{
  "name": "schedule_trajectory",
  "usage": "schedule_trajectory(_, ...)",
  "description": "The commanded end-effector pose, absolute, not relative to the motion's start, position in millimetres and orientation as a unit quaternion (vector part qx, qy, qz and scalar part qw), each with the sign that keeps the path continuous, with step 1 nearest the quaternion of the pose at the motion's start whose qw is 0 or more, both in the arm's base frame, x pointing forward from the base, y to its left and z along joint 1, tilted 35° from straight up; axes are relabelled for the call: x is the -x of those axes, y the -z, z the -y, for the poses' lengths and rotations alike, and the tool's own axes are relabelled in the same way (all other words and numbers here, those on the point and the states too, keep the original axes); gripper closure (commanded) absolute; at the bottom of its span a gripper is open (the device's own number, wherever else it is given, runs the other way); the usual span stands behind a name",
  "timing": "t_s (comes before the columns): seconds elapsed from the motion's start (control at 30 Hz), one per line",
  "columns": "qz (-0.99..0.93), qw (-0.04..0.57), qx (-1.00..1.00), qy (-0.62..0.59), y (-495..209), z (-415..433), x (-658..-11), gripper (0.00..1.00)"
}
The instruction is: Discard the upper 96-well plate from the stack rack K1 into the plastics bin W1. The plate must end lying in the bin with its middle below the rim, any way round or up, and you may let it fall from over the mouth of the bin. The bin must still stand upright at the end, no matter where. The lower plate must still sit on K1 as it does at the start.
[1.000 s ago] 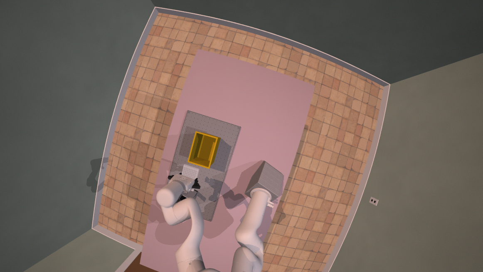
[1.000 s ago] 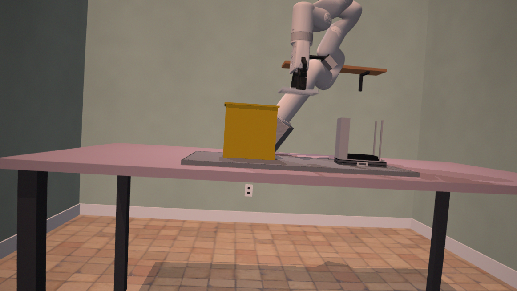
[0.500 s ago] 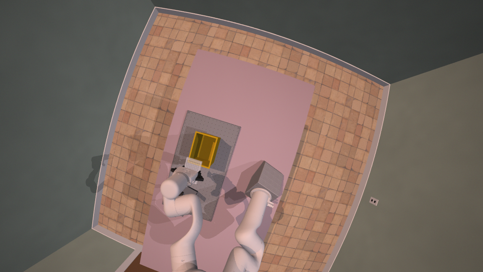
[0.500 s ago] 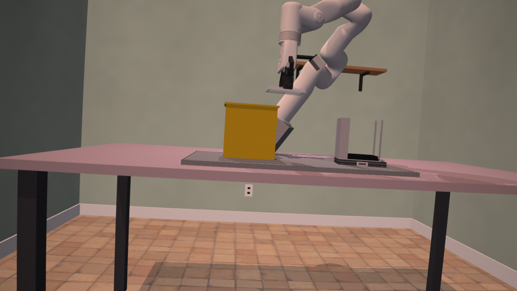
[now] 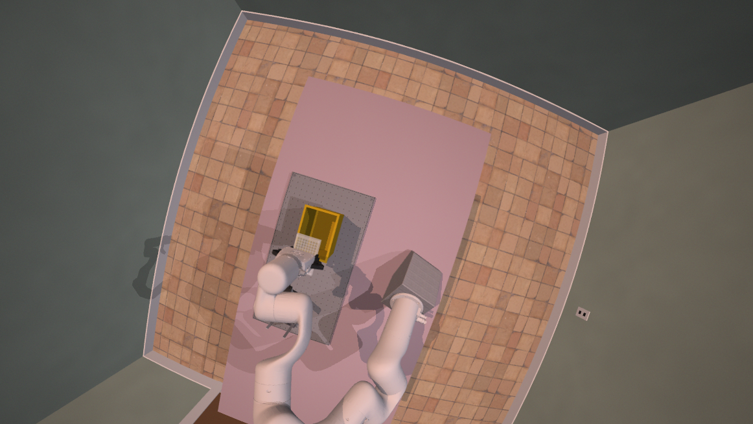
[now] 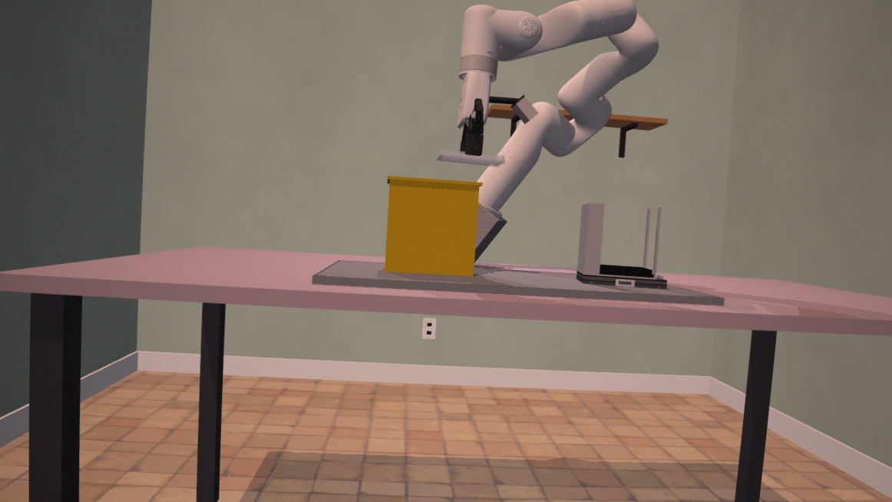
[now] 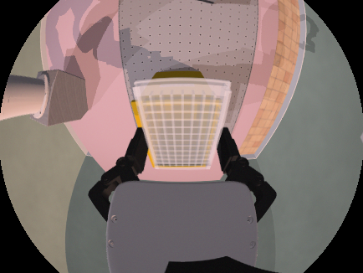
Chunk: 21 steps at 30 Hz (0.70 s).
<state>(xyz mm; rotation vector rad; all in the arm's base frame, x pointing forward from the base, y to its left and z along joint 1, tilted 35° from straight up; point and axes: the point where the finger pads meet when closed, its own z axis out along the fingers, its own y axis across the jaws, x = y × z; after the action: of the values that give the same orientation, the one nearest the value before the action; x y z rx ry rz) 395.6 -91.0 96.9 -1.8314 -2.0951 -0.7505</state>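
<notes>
My gripper (image 6: 470, 148) is shut on the clear 96-well plate (image 6: 470, 158) and holds it flat in the air, a little above the rim of the yellow bin W1 (image 6: 431, 226), over the bin's right edge. In the wrist view the plate (image 7: 181, 123) sits between my black fingers, with the yellow bin mouth showing through and beyond it. From above, the plate (image 5: 307, 244) overlaps the near edge of the bin (image 5: 319, 227). The rack K1 (image 6: 620, 249) stands at the right of the grey baseplate with the dark lower plate (image 6: 626, 270) lying on it.
The grey perforated baseplate (image 6: 511, 282) lies on the pink table. The arm's grey base block (image 5: 413, 281) stands on the table beside the baseplate. A wooden wall shelf (image 6: 614, 120) hangs behind the arm.
</notes>
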Motion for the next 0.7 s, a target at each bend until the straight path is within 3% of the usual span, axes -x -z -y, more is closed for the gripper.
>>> schedule_trajectory(0.0, 0.722, 0.143, 0.624, 0.264, -89, 107, -398, 1.0)
schedule_trajectory(0.67, 0.722, 0.143, 0.624, 0.263, -57, 150, -401, 1.0)
